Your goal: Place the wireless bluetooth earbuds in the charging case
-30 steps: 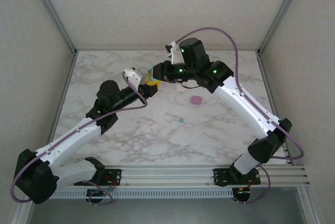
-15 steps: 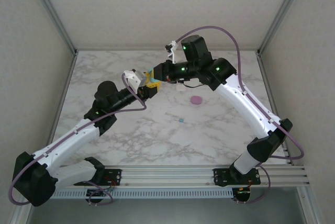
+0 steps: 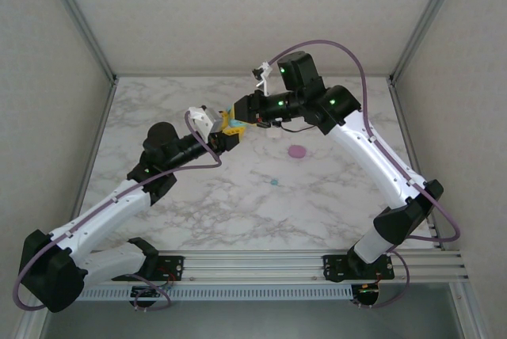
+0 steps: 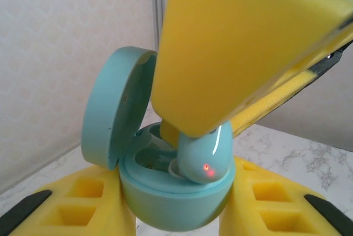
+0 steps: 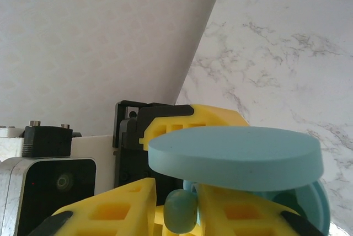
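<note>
Left gripper [image 4: 174,209]: jaws drawn in on the base of the teal charging case [image 4: 165,205], with one yellow finger [image 4: 71,211] pressed against each flank. The case is held mouth up between the fingertips, and the marble table [image 3: 198,204] shows well beyond it. The lid [image 4: 113,109] is hinged open and stands upright over one of the two fingers. Right gripper [image 5: 179,209]: comes at the case from the side opposite the left gripper, tips meeting tips, with its broad yellow finger [image 4: 237,48] reaching down into the open mouth. A teal earbud [image 4: 204,156] sits between the right fingertips. Its lower end is set into the case, in the well nearer the left wrist camera, and a small red light glows on its shell. From the right wrist the same earbud appears as a rounded teal nub between the two fingers, with the lid edge-on just past the fingertips. The right jaws stand narrow, close on either side of the earbud. Whether they actually press on it I cannot tell. On the table, back toward the arm bases from the right gripper, lies a pink rounded case [image 3: 297,151], near but apart. A loose teal earbud [image 3: 274,182] lies further back, well apart from both grippers. A small whitish piece [image 3: 275,135] lies just beside the right wrist, too small to identify.
</note>
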Controlling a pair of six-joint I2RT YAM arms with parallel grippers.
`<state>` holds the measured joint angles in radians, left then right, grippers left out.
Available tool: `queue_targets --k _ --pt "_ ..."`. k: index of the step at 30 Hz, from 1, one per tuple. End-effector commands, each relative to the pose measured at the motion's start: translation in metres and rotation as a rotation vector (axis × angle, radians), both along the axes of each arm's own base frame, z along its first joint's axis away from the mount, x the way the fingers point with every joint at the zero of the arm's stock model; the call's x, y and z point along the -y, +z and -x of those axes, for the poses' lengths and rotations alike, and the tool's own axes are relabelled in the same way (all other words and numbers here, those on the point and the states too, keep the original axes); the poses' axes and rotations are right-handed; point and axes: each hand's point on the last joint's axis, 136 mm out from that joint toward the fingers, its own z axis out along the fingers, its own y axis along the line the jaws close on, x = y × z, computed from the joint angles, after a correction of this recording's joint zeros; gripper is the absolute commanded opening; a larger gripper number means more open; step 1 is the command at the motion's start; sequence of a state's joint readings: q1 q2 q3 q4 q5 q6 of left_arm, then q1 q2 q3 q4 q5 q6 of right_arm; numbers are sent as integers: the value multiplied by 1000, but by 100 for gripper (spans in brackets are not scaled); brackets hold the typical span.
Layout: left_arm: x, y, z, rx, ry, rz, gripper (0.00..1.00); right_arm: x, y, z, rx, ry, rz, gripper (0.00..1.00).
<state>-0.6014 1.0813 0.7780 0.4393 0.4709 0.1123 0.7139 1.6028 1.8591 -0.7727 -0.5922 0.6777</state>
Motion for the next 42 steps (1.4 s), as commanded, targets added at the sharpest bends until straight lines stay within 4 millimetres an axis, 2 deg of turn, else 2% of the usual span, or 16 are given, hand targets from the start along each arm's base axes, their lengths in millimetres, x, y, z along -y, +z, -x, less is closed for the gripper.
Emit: queue_targets --k 1,5,13,17,21,27,31,33,35,38,39,42 --pt "4 37 10 45 -52 83 20 5 -7 -11 23 -52 57 27" --pt "5 34 13 15 -70 89 20 6 -8 -17 39 -72 70 23" --pt "5 30 15 -5 -81 94 20 5 -8 -25 50 -92 90 28" --pt "3 26 11 -12 -53 97 20 3 6 -21 83 -71 48 32" --pt "-4 21 2 -18 15 94 19 2 22 -4 111 8 -7 38" --pt "-13 13 -10 -24 100 87 19 20 36 18 186 55 -7 45" --pt "-12 10 -12 -31 100 86 19 36 47 20 261 23 -17 46" --pt "-15 11 -12 -28 116 86 19 56 45 12 309 -56 37 46" --pt "-19 12 -12 -25 134 87 19 87 28 -6 333 -195 142 44" --pt "-25 17 -8 -18 146 97 19 145 -25 -37 279 -422 336 42" --pt "-28 20 -7 -15 152 101 19 157 -48 -43 237 -451 377 41" --pt "-35 25 -1 -12 169 107 19 166 -118 -49 121 -412 500 41"
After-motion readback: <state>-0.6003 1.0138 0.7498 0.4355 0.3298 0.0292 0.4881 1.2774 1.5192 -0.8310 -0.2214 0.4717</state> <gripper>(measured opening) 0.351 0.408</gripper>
